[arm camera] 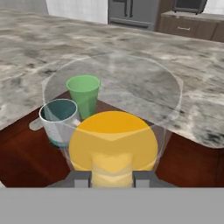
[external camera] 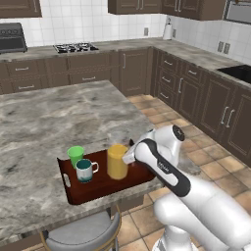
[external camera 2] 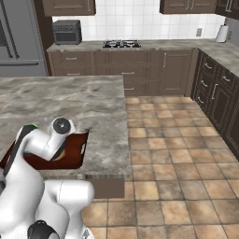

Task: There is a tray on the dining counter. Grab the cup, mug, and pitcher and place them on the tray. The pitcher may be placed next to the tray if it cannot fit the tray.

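Hand (arm camera: 112, 177) narrowly parted, clamped on pitcher (external camera: 117, 161) handle, pitcher upright on tray (external camera: 105, 185), beside mug (external camera: 85, 170)

We see the counter (external camera: 59, 117), a grey marbled top over dark cabinets, with the tray (external camera: 100, 188) lying flat on it at its near edge, toward 5 o'clock of the top in the left base view. On the tray the cup (external camera: 75, 155) stands at 10 o'clock, the mug (external camera: 85, 170) just beside it at 9 o'clock, and the pitcher (external camera: 117, 162) upright near the middle, toward 1 o'clock. The stone around the tray is bare.
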